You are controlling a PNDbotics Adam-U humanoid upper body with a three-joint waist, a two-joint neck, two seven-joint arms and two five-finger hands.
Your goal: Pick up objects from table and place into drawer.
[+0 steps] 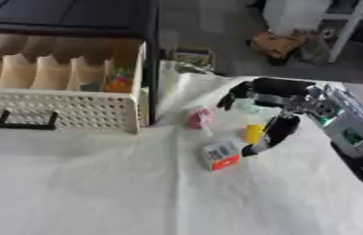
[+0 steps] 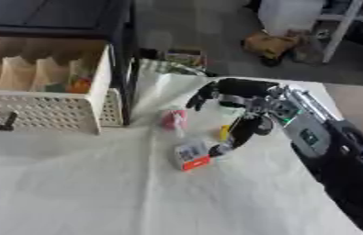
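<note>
The right hand [image 1: 274, 108] hangs over the table [image 1: 96, 193], fingers spread and holding nothing, above a yellow object [image 1: 254, 133]. A small box [image 1: 221, 155] and a pink packet [image 1: 199, 118] lie just left; the drawer [image 1: 64, 110] stands open far left.

Even, diffuse light, moderately bright; the white cloth [image 1: 136, 193] on the desk reads pale without glare. Soft shadow lies under the hand [image 1: 277, 108]. Both views are blurred throughout, the far floor [image 1: 216, 27] dimmer and least distinct
</note>
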